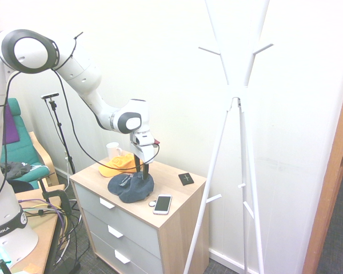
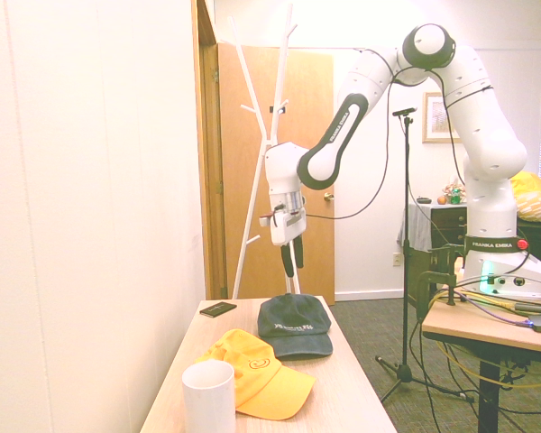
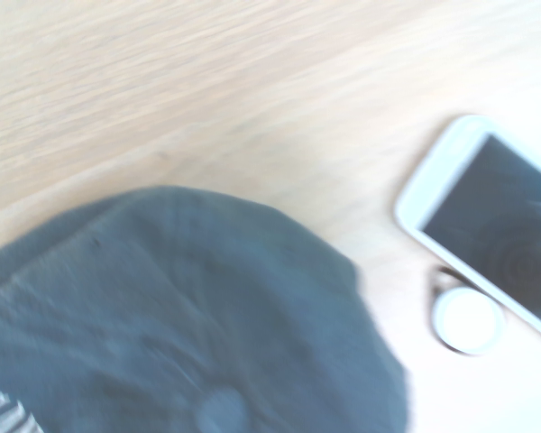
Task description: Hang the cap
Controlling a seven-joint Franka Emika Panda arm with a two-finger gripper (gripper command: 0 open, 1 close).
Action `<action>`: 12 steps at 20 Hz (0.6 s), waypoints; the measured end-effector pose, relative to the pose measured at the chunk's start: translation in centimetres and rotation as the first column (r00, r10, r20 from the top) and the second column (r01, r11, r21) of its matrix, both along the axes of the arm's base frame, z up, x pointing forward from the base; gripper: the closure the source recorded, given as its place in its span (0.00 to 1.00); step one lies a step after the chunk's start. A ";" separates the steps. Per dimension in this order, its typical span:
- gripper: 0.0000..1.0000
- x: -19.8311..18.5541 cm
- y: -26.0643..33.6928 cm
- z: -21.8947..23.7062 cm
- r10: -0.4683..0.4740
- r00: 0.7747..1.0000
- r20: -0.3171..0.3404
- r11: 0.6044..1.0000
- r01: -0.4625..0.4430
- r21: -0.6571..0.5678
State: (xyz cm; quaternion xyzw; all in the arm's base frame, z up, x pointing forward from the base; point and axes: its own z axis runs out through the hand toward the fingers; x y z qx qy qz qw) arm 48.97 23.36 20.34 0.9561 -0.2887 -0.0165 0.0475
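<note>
The dresser (image 1: 180, 209) has pale wood grain on its top and flat grey drawers. On it lies the navy cap (image 2: 294, 327), of soft fabric, with rounded crown, curved brim and light lettering, beside the yellow cap (image 2: 257, 374). Above the navy cap, the pincer (image 2: 292, 273) is open and grasps nothing.

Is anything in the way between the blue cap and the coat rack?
Nothing visible stands up between the navy cap and the white coat rack. The white phone and small dark booklet lie flat on that side, so a lifted cap should pass over them.
</note>
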 end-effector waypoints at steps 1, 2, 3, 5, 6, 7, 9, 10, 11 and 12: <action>0.00 0.0 0.6 -0.8 0.010 1.000 -0.009 1.000 -0.010 -0.002; 0.00 -0.2 1.2 -1.6 0.018 1.000 -0.018 1.000 -0.018 -0.005; 0.00 -0.5 1.9 -2.2 0.027 0.999 -0.025 1.000 -0.027 -0.008; 0.00 -1.2 3.1 -3.0 0.046 0.998 -0.034 0.999 -0.046 -0.014; 1.00 -1.6 3.6 -3.4 0.056 0.998 -0.037 0.998 -0.057 -0.018; 1.00 -1.8 3.8 -3.7 0.065 0.997 -0.038 0.998 -0.066 -0.023; 1.00 -2.0 4.2 -4.2 0.081 0.996 -0.034 0.996 -0.082 -0.026; 1.00 -2.0 4.2 -4.3 0.087 0.996 -0.029 0.996 -0.088 -0.027; 1.00 -1.8 4.2 -4.4 0.094 0.995 -0.018 0.995 -0.095 -0.026; 1.00 -1.7 4.1 -4.4 0.099 0.995 -0.010 0.995 -0.099 -0.027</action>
